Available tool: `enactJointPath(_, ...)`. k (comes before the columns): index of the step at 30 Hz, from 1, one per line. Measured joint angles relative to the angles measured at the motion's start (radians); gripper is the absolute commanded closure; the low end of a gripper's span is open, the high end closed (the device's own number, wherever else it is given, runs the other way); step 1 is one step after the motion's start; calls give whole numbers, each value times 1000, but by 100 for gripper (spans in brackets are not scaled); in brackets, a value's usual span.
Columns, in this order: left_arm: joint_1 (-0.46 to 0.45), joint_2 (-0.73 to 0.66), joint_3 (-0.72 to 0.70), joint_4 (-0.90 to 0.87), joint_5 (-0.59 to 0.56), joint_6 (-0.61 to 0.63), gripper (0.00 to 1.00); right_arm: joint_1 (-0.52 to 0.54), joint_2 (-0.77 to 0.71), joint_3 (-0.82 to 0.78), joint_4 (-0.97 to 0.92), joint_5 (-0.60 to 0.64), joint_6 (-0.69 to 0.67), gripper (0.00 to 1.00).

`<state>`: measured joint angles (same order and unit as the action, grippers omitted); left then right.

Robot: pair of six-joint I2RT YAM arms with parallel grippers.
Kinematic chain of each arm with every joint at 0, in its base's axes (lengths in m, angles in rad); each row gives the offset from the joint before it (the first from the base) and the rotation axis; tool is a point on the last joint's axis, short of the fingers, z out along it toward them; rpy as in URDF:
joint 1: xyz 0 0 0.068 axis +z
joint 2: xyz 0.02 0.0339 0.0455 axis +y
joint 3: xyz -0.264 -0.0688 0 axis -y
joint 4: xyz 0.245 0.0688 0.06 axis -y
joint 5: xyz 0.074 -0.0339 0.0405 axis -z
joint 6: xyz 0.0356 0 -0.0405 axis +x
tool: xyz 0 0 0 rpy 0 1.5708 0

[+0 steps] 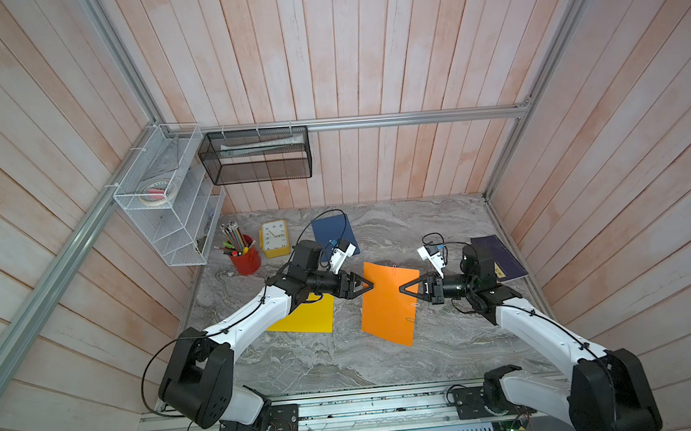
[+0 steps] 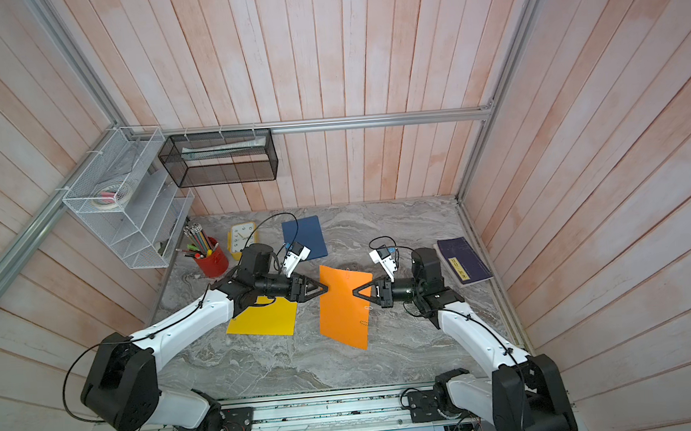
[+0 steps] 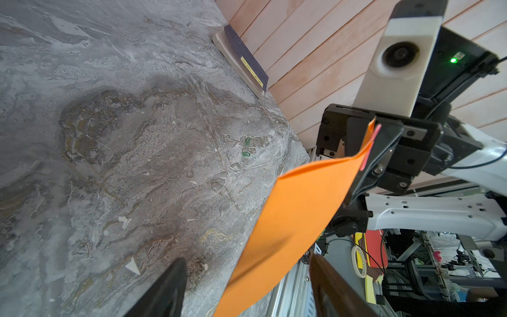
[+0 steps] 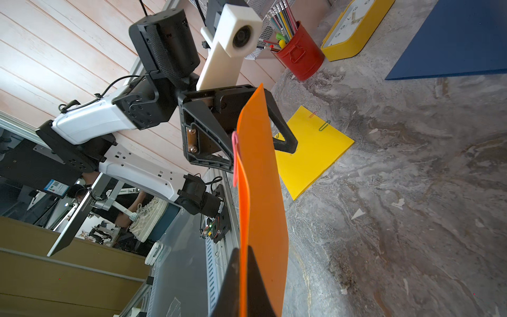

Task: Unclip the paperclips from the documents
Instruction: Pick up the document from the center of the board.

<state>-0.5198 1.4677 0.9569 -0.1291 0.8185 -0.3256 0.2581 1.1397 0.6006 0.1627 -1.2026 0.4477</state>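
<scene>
Progress estimate: early to middle. One of three documents in work, none confirmed clear.

Orange document: at frame centre in both top views, lifted clear of the table.

Right gripper: pressed together on the right-hand edge of the orange document. Pinch plain in the right wrist view.

Left gripper: spread, one finger to each side of the sheet's left-hand edge, gripping nothing.

Remaining on the orange document: one small paperclip at the upper edge, and two edge paperclips on the right-hand edge, below the right gripper. Also a pink paperclip on one edge in the right wrist view; possibly the same as the upper-edge one, not determinable.

Already off, as judged: three loose paperclips, two green and one silvery, on bare table in the left wrist view. Source sheet unknown.

Yellow document: flat on the table, left of centre, partly under the left arm. Red paperclip and green paperclip in place on its edge.

Blue document: flat, above centre, beside the clock. Clips, if any, too small to make out.

Left to do, as judged: strip the orange document, then the yellow document; inspect the blue document.
</scene>
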Motion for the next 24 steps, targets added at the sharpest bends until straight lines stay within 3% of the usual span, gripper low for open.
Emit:
enactJointPath(12, 0, 0, -2, 93, 98, -11, 29, 0, 23, 5, 1, -21, 7, 100)
enactJointPath(24, 0, 0, -2, 121, 125, -32, 53, -12, 94, 52, -65, 16, -46, 100)
